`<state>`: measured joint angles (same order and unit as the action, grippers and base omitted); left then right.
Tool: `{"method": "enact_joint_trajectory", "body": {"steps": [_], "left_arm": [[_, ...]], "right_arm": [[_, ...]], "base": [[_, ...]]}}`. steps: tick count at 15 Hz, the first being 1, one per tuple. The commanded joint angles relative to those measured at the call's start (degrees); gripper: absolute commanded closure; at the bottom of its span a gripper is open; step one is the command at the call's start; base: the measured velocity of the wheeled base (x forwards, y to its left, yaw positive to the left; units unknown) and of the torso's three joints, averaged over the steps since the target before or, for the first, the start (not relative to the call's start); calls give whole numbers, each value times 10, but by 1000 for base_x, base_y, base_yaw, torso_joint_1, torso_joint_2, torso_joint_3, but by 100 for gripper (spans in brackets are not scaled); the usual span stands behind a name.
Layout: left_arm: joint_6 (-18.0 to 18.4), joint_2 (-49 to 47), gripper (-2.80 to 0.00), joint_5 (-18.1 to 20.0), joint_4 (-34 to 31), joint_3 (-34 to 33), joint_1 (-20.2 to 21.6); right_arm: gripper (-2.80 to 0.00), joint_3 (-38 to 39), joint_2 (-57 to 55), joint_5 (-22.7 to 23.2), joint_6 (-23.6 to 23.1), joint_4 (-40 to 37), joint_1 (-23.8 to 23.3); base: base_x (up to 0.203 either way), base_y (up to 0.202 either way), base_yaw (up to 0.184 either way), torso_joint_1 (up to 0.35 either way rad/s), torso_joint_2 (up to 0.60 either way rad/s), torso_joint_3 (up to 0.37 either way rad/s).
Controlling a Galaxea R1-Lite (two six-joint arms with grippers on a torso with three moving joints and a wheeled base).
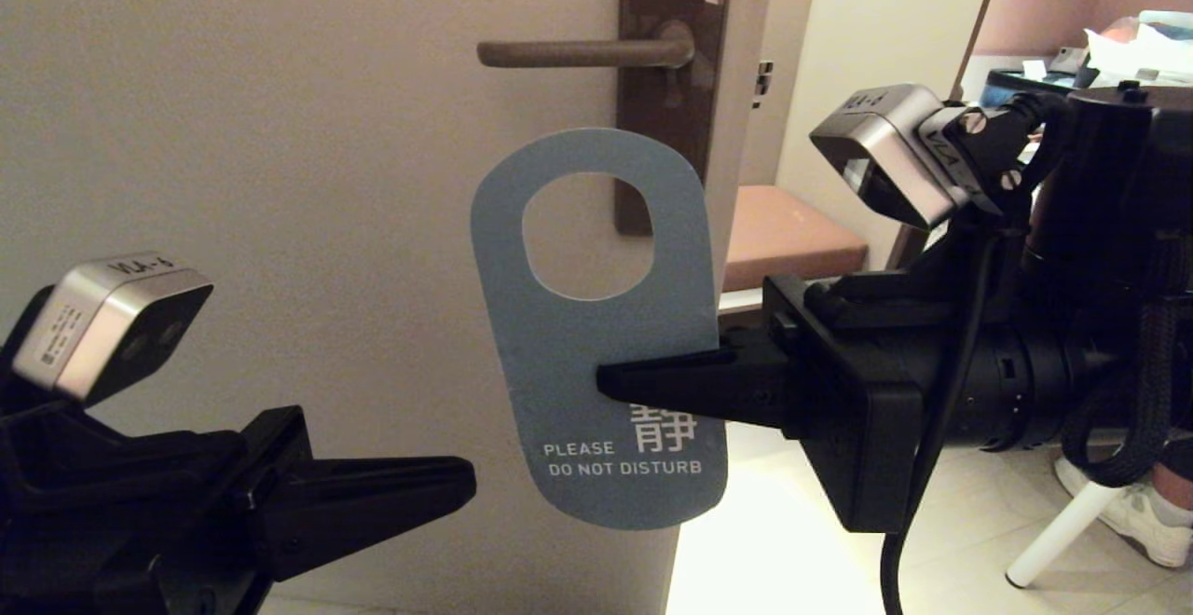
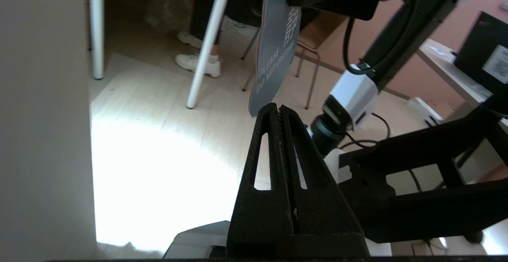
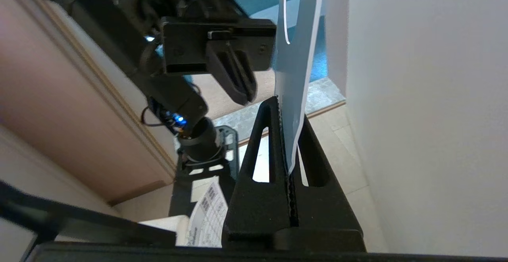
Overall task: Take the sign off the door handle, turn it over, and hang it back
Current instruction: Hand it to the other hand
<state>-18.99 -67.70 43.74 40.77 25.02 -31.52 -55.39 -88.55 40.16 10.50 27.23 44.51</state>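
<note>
The sign (image 1: 578, 335) is off the door handle (image 1: 582, 53) and hangs upright in the air below it, slate-blue "PLEASE DO NOT DISTURB" side facing me. My right gripper (image 1: 610, 382) is shut on the sign's right edge, just above the text. In the right wrist view the card (image 3: 295, 91) stands edge-on, pinched between the fingers (image 3: 264, 143). My left gripper (image 1: 461, 485) is shut and empty, low at the left, its tip a little left of the sign's bottom. In the left wrist view its tip (image 2: 278, 109) lies just short of the sign's lower end (image 2: 274, 59).
The pale door (image 1: 280, 177) fills the left half; its brown backplate (image 1: 676, 84) stands behind the sign's top. To the right are a brown padded bench (image 1: 792, 233), a white table leg (image 1: 1062, 531) and a person's white shoe (image 1: 1132, 512) on the tiled floor.
</note>
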Motion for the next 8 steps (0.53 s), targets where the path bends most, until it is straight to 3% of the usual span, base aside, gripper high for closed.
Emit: {"method": "enact_joint_trajectory", "body": {"steps": [1,2,3,8], "left_arm": [[-1,-19,0,4,10,0,-2],[-1,-20,0,4,13,0,-1],[-1,-21,-280,4,13,-1,-1],[4,-39,-280,2,23,-3,0]], "right_arm": [[0,0,-3,3,0,2,1],[0,0,-4,3,-1,2,1],[0,0,-4,3,-2,2,1],[0,-2,-5,3,-4,3,1]], "base": [[0,0,0,0,0,0],[0,0,0,0,0,0],[0,0,0,0,0,0],[0,0,0,0,0,0]]}}
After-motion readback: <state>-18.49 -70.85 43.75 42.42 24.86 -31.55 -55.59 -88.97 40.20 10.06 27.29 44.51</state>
